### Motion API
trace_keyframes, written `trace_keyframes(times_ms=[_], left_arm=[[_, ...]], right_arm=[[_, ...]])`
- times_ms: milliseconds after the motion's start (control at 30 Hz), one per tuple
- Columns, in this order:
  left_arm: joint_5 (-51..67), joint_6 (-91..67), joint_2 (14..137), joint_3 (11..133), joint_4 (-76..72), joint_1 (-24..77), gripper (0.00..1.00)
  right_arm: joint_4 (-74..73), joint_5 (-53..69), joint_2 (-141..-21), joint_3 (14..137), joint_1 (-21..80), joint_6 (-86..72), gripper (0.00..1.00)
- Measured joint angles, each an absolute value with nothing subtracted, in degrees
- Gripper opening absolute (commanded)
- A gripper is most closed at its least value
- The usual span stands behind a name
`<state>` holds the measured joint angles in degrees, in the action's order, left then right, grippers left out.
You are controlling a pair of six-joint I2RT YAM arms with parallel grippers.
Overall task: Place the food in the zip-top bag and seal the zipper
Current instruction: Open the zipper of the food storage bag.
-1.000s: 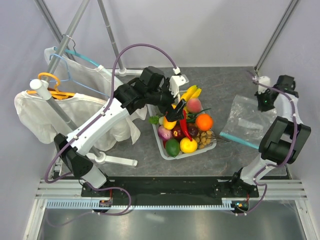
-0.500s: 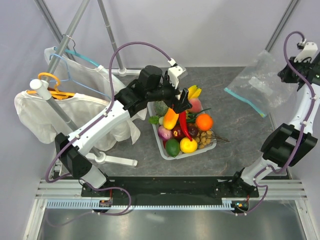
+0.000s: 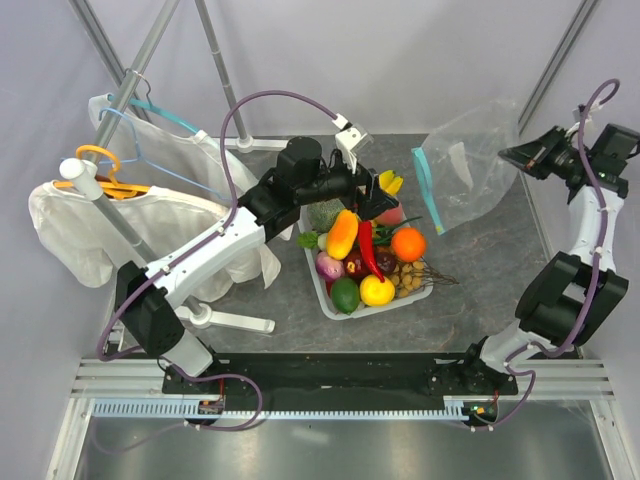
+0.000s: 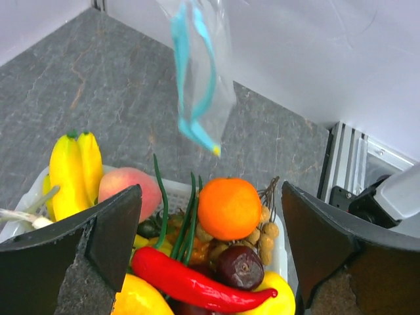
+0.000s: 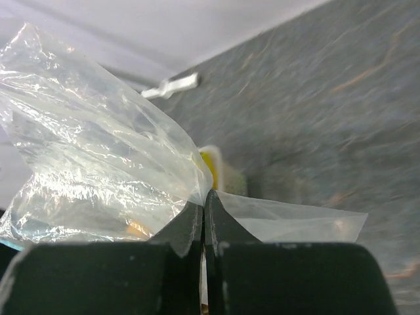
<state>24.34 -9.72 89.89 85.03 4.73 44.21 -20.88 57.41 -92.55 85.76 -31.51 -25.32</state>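
The food sits piled in a white tray (image 3: 318, 277): a round orange (image 3: 408, 243), a yellow-orange piece (image 3: 341, 233), a green lime (image 3: 345, 295), a red chili (image 3: 367, 248) and bananas (image 3: 386, 183). My left gripper (image 3: 368, 197) is open and empty above the tray's far side; in the left wrist view (image 4: 211, 216) the orange (image 4: 228, 208) lies between its fingers (image 4: 108, 230). My right gripper (image 3: 514, 155) is shut on the clear zip-top bag (image 3: 465, 170), which it holds in the air right of the tray. The teal zipper (image 3: 428, 190) hangs at the bag's left edge. The right wrist view shows the jaws pinching the bag film (image 5: 98, 144).
A clothes rack with white garments (image 3: 90, 225) and hangers (image 3: 150, 150) stands at the left, its base foot (image 3: 235, 322) on the table. Metal poles (image 3: 215, 50) rise at the back. The table's right edge and frame rail (image 4: 351, 170) lie beyond the tray.
My right arm lifted the bag off the table and swung it left toward the tray; the zipper edge now hangs facing the tray. My left gripper drew up and back from the pile.
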Motion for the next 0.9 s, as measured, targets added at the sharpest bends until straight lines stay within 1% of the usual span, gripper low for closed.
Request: trace_keyframes(times_ms=[100, 167, 433, 533, 600, 700, 867, 900], left_arm=[[24.0, -10.3, 90.3, 84.6, 1.5, 44.2, 0.83], [23.7, -10.5, 90.3, 84.6, -0.2, 44.2, 0.81], [22.7, -12.2, 90.4, 83.9, -4.5, 44.2, 0.75], [22.6, -12.7, 90.5, 83.9, -4.8, 44.2, 0.73], [22.6, -13.1, 90.7, 83.9, -5.1, 44.2, 0.69], [22.6, -13.5, 91.8, 84.0, -5.7, 44.2, 0.68], [22.0, -13.9, 94.7, 85.6, -5.9, 44.2, 0.67], [21.7, -14.0, 95.2, 86.1, -6.0, 44.2, 0.66]], right_arm=[[-19.4, 60.6, -91.1, 81.4, -29.7, -29.8, 0.0], [-18.0, 62.8, -89.3, 79.4, -28.5, -32.6, 0.0], [-14.7, 66.3, -84.8, 77.7, -27.3, -36.7, 0.0], [-14.1, 66.9, -84.6, 76.9, -26.9, -37.6, 0.0], [-14.1, 67.1, -84.6, 76.4, -26.7, -38.2, 0.0], [-12.9, 67.1, -84.6, 76.3, -26.5, -40.0, 0.0], [-2.9, 67.0, -84.7, 76.1, -25.7, -49.0, 0.0], [-0.3, 67.0, -84.8, 76.1, -25.5, -51.5, 0.0]])
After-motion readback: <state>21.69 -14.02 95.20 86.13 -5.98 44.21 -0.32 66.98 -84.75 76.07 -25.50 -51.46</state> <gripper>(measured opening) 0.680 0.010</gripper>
